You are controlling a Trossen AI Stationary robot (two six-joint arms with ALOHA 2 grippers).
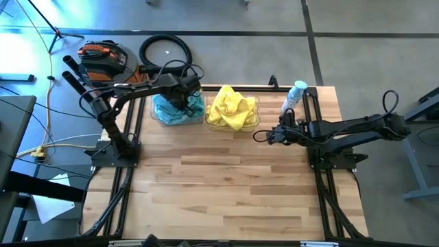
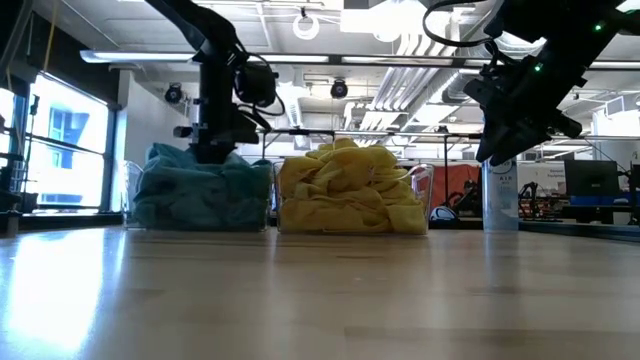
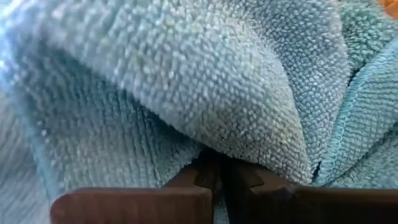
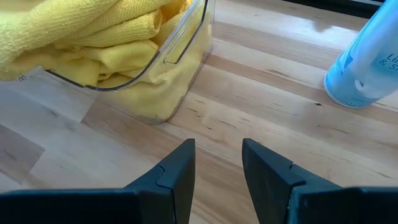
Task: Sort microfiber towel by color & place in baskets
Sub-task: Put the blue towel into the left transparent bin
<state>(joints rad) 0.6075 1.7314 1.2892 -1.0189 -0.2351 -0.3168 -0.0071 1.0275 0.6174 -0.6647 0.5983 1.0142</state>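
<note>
I log: left end effector (image 1: 184, 101) closed narrow, buried in teal towels (image 1: 171, 110), left basket (image 1: 159, 116); right end effector (image 4: 217, 163) part open, above table (image 1: 233, 178), beside yellow-towel basket (image 4: 177, 53).

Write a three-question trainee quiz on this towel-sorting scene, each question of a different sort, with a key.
1. True or false: the left gripper is down in the basket of blue towels.
2. Multiple choice: what stands on the table nearest the right gripper? A) a mug B) a clear spray bottle C) a red towel
3. Fill in: the basket beside the blue one holds ______ towels.

Key
1. True. The left wrist view shows its fingers closed together with blue cloth pressed against them.
2. B. The right gripper is open above bare wood.
3. Yellow.
</note>
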